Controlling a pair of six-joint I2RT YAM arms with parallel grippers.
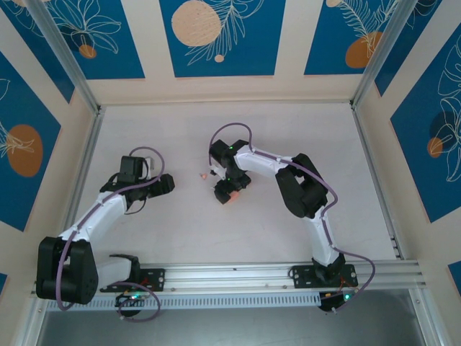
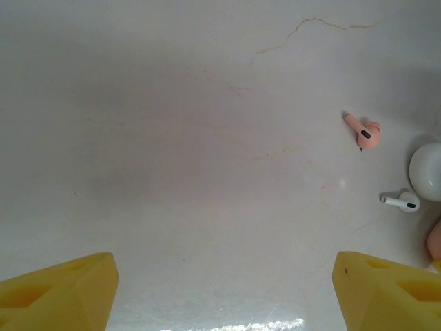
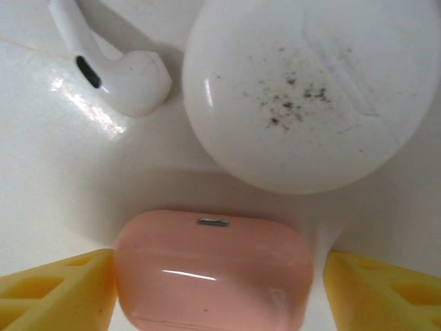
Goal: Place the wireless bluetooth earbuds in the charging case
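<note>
Both jaws of R gripper (image 3: 219, 276) flank pink case (image 3: 213, 258), prob not pinching yet, ready to grab; L gripper (image 2: 222, 272) spread, empty

The left gripper (image 2: 220, 293) hangs over a pale table (image 2: 179, 158). Its two yellow fingers (image 2: 62, 293) sit in the bottom corners, spread wide, with nothing between them. A thin crack (image 2: 303, 31) runs across the top of the table. On the right lies a pink earbud (image 2: 363, 131), stem pointing up-left. Below it, apart from it, lies a white earbud (image 2: 403, 201), stem pointing left, just beside a white disc (image 2: 427, 171) cut by the right edge. Lower still a pink case (image 2: 435, 240) peeks in, mostly out of frame.
</note>
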